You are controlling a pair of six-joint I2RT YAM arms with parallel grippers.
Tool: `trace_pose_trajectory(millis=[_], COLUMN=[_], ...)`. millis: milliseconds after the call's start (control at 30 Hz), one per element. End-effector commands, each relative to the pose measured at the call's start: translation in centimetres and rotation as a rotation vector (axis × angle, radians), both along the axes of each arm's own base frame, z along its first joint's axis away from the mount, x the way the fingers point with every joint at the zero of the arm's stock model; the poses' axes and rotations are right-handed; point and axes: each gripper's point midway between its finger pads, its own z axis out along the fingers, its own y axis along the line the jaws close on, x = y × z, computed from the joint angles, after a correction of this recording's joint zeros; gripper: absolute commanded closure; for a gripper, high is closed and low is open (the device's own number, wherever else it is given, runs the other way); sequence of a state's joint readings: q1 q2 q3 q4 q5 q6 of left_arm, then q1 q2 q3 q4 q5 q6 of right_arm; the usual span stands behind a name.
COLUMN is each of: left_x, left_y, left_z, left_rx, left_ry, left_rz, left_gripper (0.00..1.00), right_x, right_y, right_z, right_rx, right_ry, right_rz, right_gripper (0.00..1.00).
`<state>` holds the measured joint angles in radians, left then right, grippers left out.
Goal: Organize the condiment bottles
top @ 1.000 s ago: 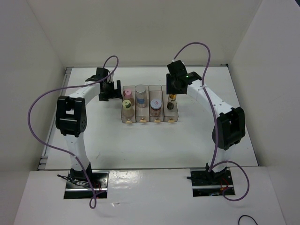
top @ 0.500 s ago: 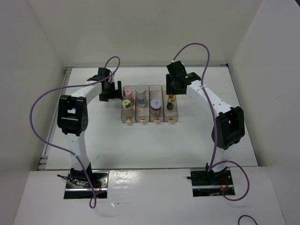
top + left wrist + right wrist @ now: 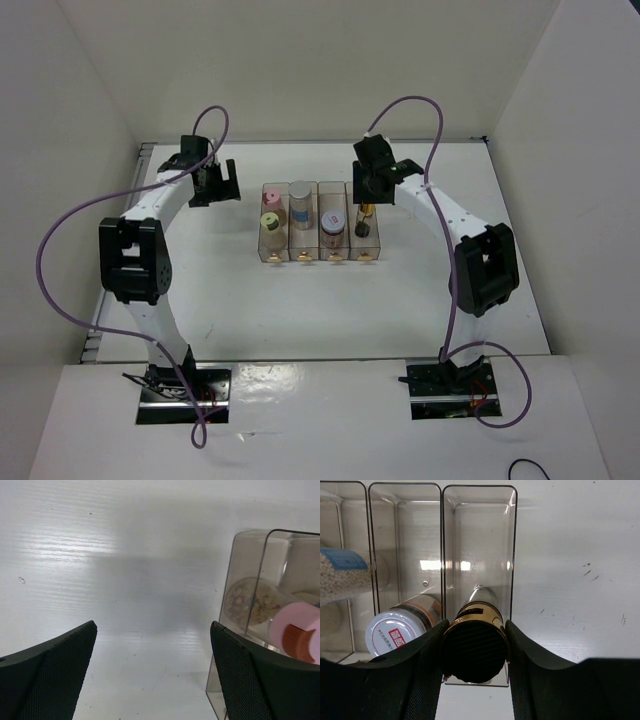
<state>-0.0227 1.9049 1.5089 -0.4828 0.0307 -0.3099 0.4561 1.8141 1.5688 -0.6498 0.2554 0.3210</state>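
Four bottles stand in the row of clear bins (image 3: 350,250): the pink-capped bottle (image 3: 271,194) and the pale-yellow-capped bottle (image 3: 270,222) in the leftmost bin, the silver-grey-capped bottle (image 3: 301,192) in the second, the short jar with the red-marked white lid (image 3: 333,217) in the third. My right gripper (image 3: 368,190) is shut on the gold-banded top of the slim dark bottle (image 3: 475,652), which hangs upright inside the rightmost bin (image 3: 479,510). My left gripper (image 3: 207,185) is open and empty, left of the bins. In the left wrist view the pink cap (image 3: 300,637) shows beside its right finger (image 3: 260,675).
The bins sit at mid-table between both arms. White walls close the table on the left, back and right. The jar (image 3: 395,632) stands close beside the held bottle, one bin wall between them. Bare white table (image 3: 125,570) lies under the left gripper.
My left gripper has drawn back to the left, away from the leftmost bin. My right gripper keeps its hold on the slim dark bottle and has barely moved.
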Motion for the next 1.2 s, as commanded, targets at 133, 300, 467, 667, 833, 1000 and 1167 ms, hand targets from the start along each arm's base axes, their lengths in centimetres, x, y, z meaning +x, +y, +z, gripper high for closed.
trace_pose_trajectory(millis=[133, 300, 467, 667, 833, 1000, 1167], left_x=[-0.8, -1.1, -1.5, -2.1, -4.0, -7.2, -11.9], left_y=[0.7, 0.7, 1.0, 0.5, 1.1, 1.1, -0.5], left_z=[3.0, 3.9, 4.9, 6.5, 8.4, 12.9, 17.3], left_rx=[0.006, 0.006, 0.005, -0.017, -0.009, -0.001, -0.059], left_ry=[-0.049, -0.067, -0.091, -0.111, -0.142, -0.234, -0.347], left_rz=[-0.005, -0.005, -0.009, -0.027, -0.012, -0.019, -0.105], left_gripper=[0.0, 0.0, 0.0, 0.0, 0.0, 0.0, 0.0], right_x=[-0.4, -0.8, -1.1, -0.9, -1.9, -4.2, -7.6], right_y=[0.5, 0.3, 0.4, 0.8, -0.2, -3.2, -5.5], right_z=[-0.3, -0.4, 0.7, 7.8, 16.0, 21.3, 22.9], right_rx=[0.029, 0.03, 0.029, 0.105, 0.188, 0.225, 0.295], right_ry=[-0.003, 0.006, -0.009, -0.138, -0.318, -0.476, -0.576], right_rz=[-0.007, -0.014, -0.011, -0.002, -0.026, -0.115, -0.151], right_gripper=[0.39, 0.23, 0.06, 0.01, 0.01, 0.01, 0.01])
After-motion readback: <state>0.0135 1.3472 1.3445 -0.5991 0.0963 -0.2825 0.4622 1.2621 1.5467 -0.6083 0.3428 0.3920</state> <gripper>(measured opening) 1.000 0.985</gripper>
